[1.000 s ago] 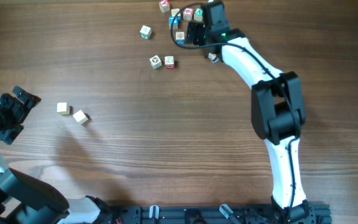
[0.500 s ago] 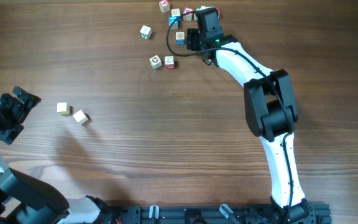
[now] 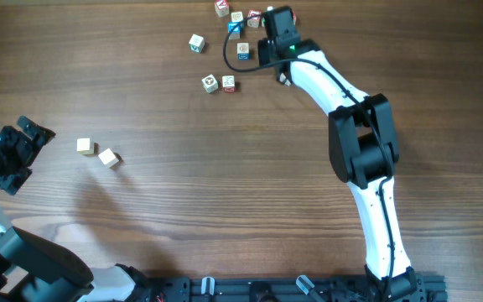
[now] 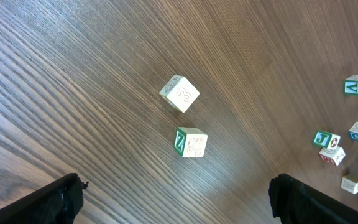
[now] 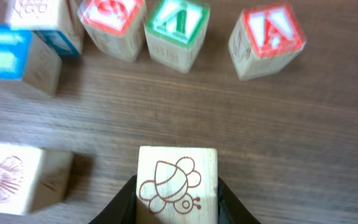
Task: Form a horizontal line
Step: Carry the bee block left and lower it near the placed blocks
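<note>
**Right gripper clamped on bee cube at far edge; line only two cubes**

We see the right gripper (image 5: 177,200) at the far edge of the desk (image 3: 225,210), a little right of centre, among the loose cubes. Its jaws are closed on the bee cube (image 5: 177,177), with a finger against each side.

In the right wrist view, a red cube (image 5: 112,22) and a green cube (image 5: 176,31) sit beyond the bee cube, touching side by side. An A cube (image 5: 266,37) is to their right, apart and turned a bit. A blue cube (image 5: 17,59) is at upper left, and a pale cube (image 5: 20,177) at lower left is blurred.

We mark the line (image 3: 219,83) as two cubes side by side, the right one red-marked. It lies near the far edge, just left of centre and clear of the far cluster. We cannot tell if the two touch.

The left gripper (image 4: 178,202) is at the left edge, jaws wide apart with nothing between them. A 3 cube (image 4: 179,94) and a Z cube (image 4: 191,142) lie close together on the desk before it, well apart from the line.
</note>
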